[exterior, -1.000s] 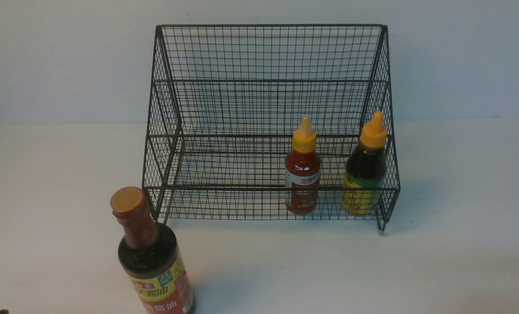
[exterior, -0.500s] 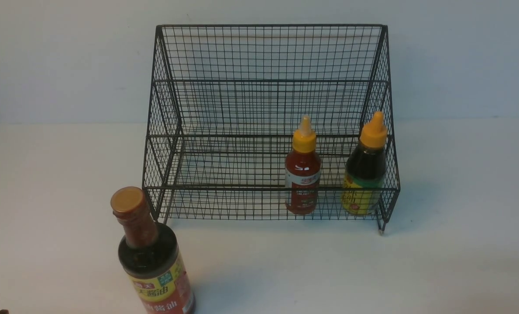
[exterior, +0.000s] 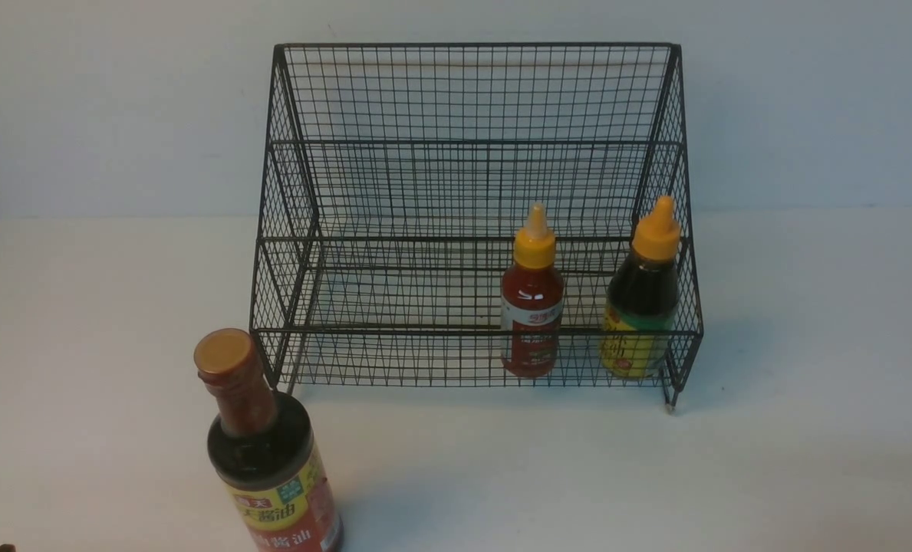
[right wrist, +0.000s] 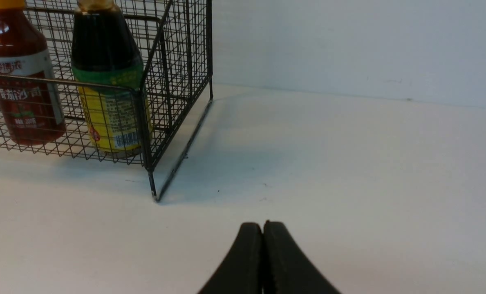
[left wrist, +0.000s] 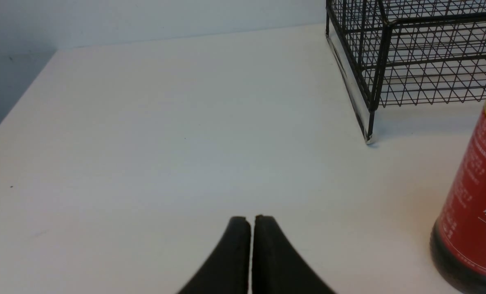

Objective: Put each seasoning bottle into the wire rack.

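The black wire rack point(exterior: 471, 92) stands at the back of the white table. Upright on its lowest tier are the red-sauce bottle point(exterior: 532, 295) with a yellow nozzle cap and, in the right corner, the dark-sauce bottle point(exterior: 641, 295) with a yellow-green label; the right wrist view shows both, red point(right wrist: 20, 81) and dark point(right wrist: 108, 81). The big soy-sauce bottle point(exterior: 268, 460), gold-capped, stands on the table in front of the rack's left corner, its side point(left wrist: 473, 216) showing in the left wrist view. My left gripper point(left wrist: 251, 218) is shut and empty, left of that bottle. My right gripper point(right wrist: 263, 223) is shut and empty, right of the rack.
The rack's front left foot point(left wrist: 368, 139) and front right foot point(right wrist: 155, 196) rest on the table point(exterior: 808, 429). A plain wall point(exterior: 118, 100) rises right behind the rack. The table's left edge point(left wrist: 18, 106) borders a grey gap.
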